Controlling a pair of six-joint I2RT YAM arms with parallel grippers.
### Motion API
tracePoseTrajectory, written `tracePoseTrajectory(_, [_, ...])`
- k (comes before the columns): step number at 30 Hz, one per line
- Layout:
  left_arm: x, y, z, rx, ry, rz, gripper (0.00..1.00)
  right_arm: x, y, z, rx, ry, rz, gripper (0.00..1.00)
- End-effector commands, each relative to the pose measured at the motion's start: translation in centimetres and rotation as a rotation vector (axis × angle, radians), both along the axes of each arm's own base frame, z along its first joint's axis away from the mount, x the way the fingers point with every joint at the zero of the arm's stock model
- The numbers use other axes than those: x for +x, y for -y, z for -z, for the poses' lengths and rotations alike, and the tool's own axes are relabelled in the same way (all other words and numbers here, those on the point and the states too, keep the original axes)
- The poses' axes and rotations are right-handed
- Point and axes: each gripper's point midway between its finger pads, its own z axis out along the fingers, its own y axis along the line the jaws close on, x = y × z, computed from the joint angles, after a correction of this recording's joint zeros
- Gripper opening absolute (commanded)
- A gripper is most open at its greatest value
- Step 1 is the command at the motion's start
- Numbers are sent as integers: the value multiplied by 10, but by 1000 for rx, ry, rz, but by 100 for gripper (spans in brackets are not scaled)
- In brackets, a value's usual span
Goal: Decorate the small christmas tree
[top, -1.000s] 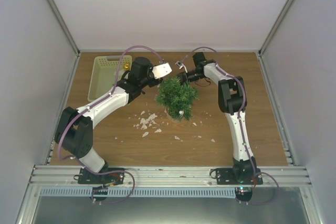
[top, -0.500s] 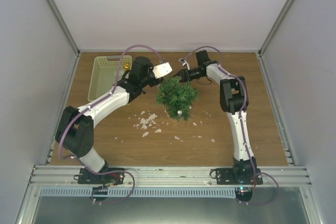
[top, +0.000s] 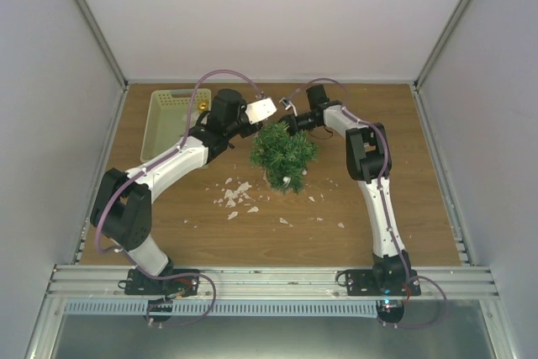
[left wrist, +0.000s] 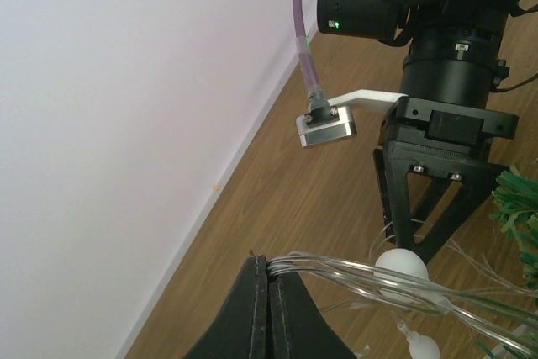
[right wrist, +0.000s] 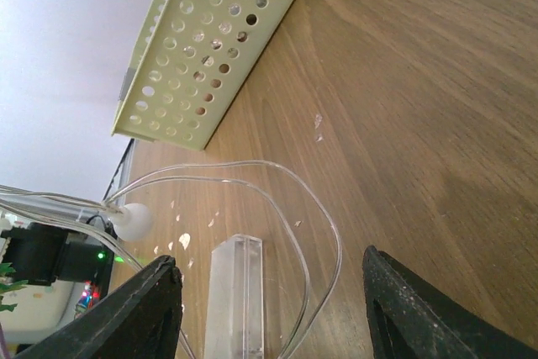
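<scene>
Dark green and bushy, the small christmas tree of artificial needles stands near the middle of the brown wooden bench, a little toward the far side. White scraps are scattered on the wood just in front of it. Both arms reach in at its far edge. The left hand is clenched on a clear-wired string of lights (a round white bulb hangs on it just past the fingers). The right hand faces it with fingers spread; a loop of the wire and a clear plastic bar lie in the gap, gripped by neither finger. A pale yellow perforated plastic basket sits well apart at the far left corner.
</scene>
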Motion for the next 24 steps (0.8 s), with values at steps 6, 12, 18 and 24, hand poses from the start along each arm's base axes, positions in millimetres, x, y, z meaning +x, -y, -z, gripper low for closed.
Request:
tracePoseTrajectory(6, [14,7,-25,-63,70,1,0,-5,-8,-6,36,7,-37,59])
tracePoseTrajectory(12, [16,8,-26,-66,75,1,0,-15,-9,-3,23,-5,-58,54])
tracePoseTrajectory(18, [18,9,-24,-64,78,1,0,-27,-5,4,-19,0,-75,55])
tracePoseTrajectory(24, [21,11,-22,-69,75,-1,0,-37,-2,8,-31,-9,-96,56])
